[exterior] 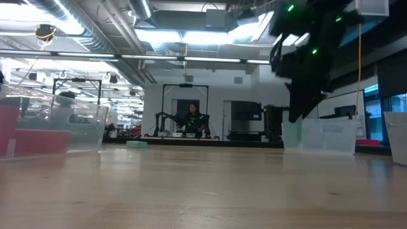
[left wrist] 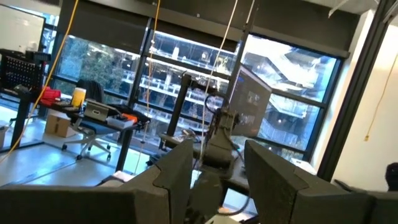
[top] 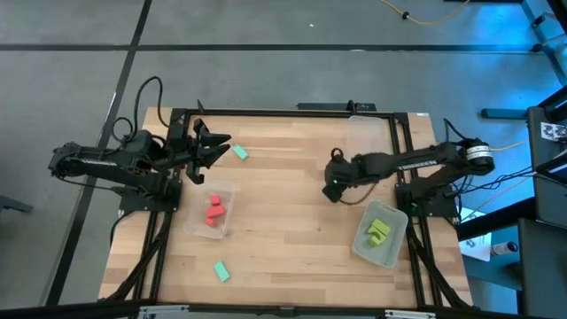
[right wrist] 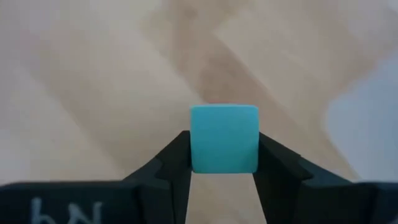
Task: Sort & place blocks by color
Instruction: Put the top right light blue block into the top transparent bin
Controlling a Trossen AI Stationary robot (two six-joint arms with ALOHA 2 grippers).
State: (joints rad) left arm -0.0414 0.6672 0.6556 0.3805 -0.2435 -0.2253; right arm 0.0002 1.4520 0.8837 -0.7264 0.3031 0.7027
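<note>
The wooden surface point(top: 292, 177) carries three clear trays. The empty tray point(top: 368, 142) sits at the far edge, the landmark here. The tray of yellow-green blocks point(top: 379, 233) lies nearer the camera from it, and the tray of red blocks point(top: 213, 211) lies well to its left.

The right claw point(top: 333, 188) hangs above the wood just beside the empty tray, on its near-left side, pinching a teal block point(right wrist: 224, 138) between its fingers. The left claw point(top: 211, 147) is partly open, well left of the empty tray.

One teal block point(top: 239, 152) lies just beside the left claw; another point(top: 221, 271) lies near the front edge, far from the empty tray.
</note>
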